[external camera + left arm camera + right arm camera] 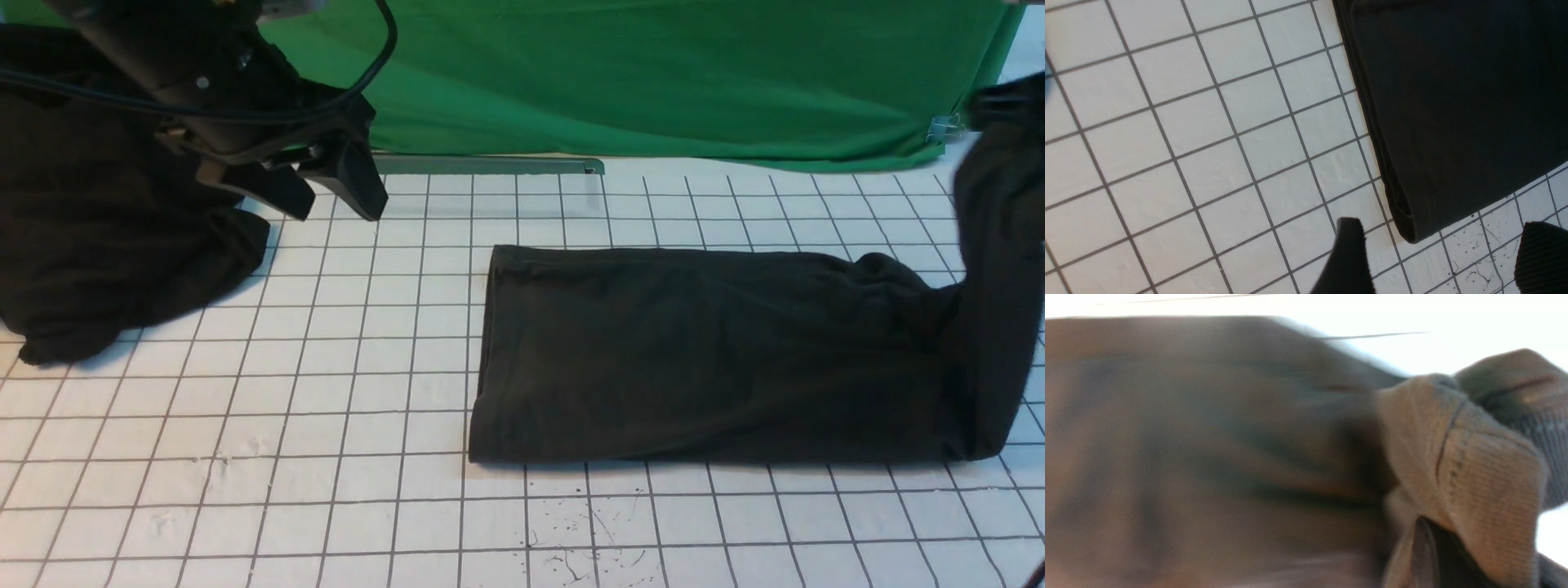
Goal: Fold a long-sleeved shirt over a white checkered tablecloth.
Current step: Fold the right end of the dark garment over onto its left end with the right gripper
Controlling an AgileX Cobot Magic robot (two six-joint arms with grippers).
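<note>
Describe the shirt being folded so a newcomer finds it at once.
Start at the white checkered tablecloth before the green backdrop. On its right half lies the long-sleeved shirt, a flat charcoal rectangle whose right end rises off it. The black bundle at far left is a crumpled heap instead.

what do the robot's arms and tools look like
The left arm is matte black, with a black cable looping past it and a small silver screw. The left tool has two black wedge-shaped fingers, one with a ribbed pad. The right tool shows only as a blurred black shape.
</note>
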